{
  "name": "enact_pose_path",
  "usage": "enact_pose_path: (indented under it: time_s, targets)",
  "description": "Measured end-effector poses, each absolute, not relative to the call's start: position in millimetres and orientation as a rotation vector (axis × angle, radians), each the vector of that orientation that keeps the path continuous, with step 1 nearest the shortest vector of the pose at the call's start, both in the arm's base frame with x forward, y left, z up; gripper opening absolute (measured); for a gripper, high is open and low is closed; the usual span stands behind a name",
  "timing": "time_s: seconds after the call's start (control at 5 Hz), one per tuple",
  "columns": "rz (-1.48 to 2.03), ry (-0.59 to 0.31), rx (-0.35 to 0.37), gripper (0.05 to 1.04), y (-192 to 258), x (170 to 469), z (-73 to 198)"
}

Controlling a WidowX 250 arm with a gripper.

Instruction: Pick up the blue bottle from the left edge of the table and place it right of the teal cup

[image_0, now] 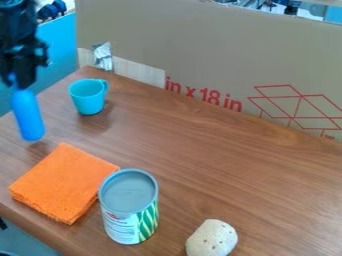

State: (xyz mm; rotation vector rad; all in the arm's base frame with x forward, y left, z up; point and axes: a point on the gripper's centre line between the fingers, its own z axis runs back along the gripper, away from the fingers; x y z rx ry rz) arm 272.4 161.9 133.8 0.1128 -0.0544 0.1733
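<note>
At far L, move the blue bottle (28,116) slow & smooth: you've got it by its narrow top end only, so the fat lower end could swing or twist if you jerk it. It tilts a bit, btm. toward the R, so square it up w/ small wrist turns, & don't ease your grip unless the base sits flat on smth. firm. Mind clearance too: its lower end is near the orange cloth (63,183), & a side sweep to the R could clip the cup. Your gripper (21,84), upper L, is closed on the bottle's neck, nothing else; bottle hangs below it, looks lifted off the table (220,160) w/ a soft shadow under.

Going R: the cloth lies folded flat nr. the front edge. Teal cup (87,97) stands upright farther back, handle to R. Can (129,206) is upright just beside the cloth's R side; can't tell if they touch. Farthest R, a pale, lumpy thing w/ small holes (212,238) lies at the btm. of your view, apart from the can. Cardboard (214,50) stands behind the table.
</note>
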Motion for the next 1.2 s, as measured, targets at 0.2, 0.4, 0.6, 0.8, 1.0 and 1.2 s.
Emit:
enact_pose_path:
  time_s: [0.2, 0.4, 0.6, 0.8, 1.0, 1.2]
  targets:
    - [0.047, -0.090, 0.058, 0.336, 118.4, 294.8, 139.1]
    - [-0.017, -0.129, 0.046, 0.336, 96.1, 311.9, 154.2]
    - [-0.047, -0.072, 0.054, 0.336, 76.4, 329.0, 147.0]
    - [-0.057, -0.061, 0.024, 0.336, 72.5, 343.4, 142.8]
    - [-0.078, -0.031, 0.015, 0.336, 66.8, 355.4, 132.8]
    - [-0.115, -0.015, 0.009, 0.336, 53.7, 363.1, 127.0]
